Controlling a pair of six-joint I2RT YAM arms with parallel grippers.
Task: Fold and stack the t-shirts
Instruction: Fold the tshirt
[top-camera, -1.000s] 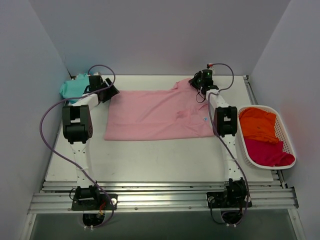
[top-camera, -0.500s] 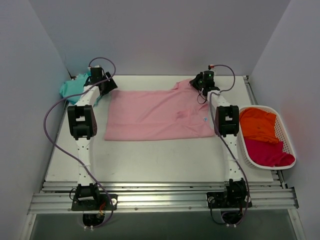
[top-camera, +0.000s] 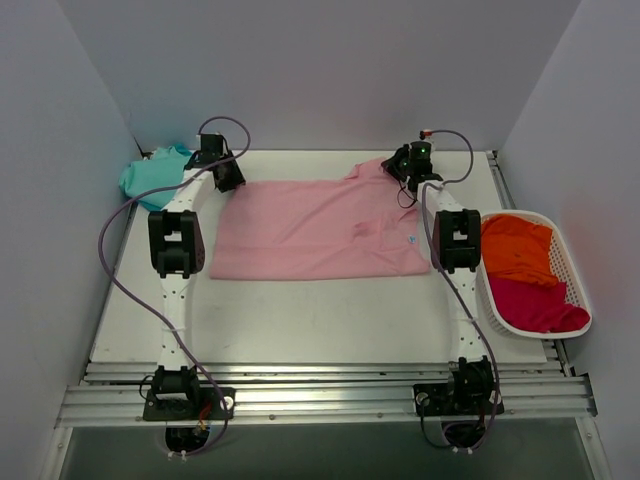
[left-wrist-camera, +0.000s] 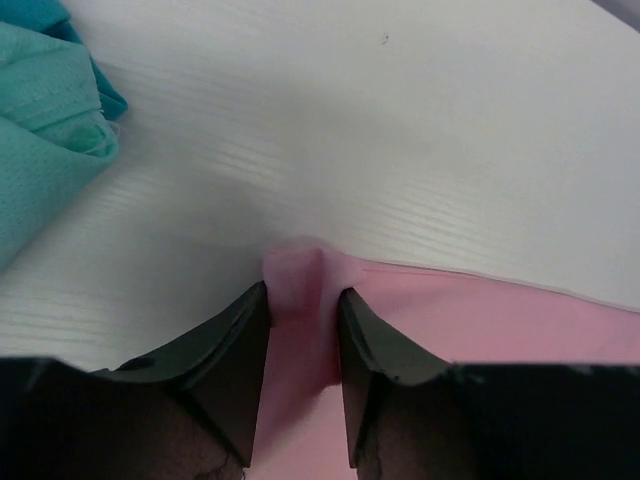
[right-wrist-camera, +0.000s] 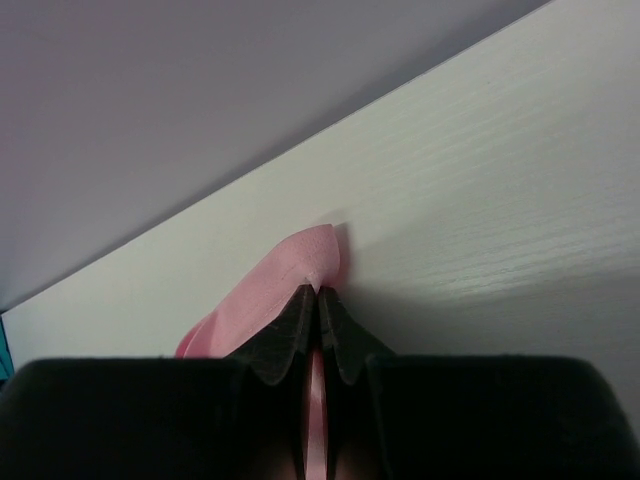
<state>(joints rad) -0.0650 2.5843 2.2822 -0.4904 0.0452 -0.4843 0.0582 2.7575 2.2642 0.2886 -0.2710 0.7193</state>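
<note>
A light pink t-shirt (top-camera: 310, 230) lies spread flat on the white table, with a small chest mark on its right part. My left gripper (top-camera: 228, 180) is at its far left corner. In the left wrist view the gripper (left-wrist-camera: 303, 300) pinches a bunched fold of the pink cloth (left-wrist-camera: 500, 320). My right gripper (top-camera: 402, 168) is at the far right corner. In the right wrist view the gripper (right-wrist-camera: 318, 295) is shut on the pink edge (right-wrist-camera: 270, 285). A teal t-shirt (top-camera: 150, 175) lies crumpled at the far left and also shows in the left wrist view (left-wrist-camera: 40, 120).
A white basket (top-camera: 575, 285) stands at the table's right edge and holds an orange t-shirt (top-camera: 515, 250) and a magenta t-shirt (top-camera: 535, 305). Grey walls close in the back and both sides. The arms' cables loop over the far corners.
My left gripper has moved right, away from the teal t-shirt to the pink t-shirt's far left corner. The right gripper has shifted slightly right and stays at the far right corner.
</note>
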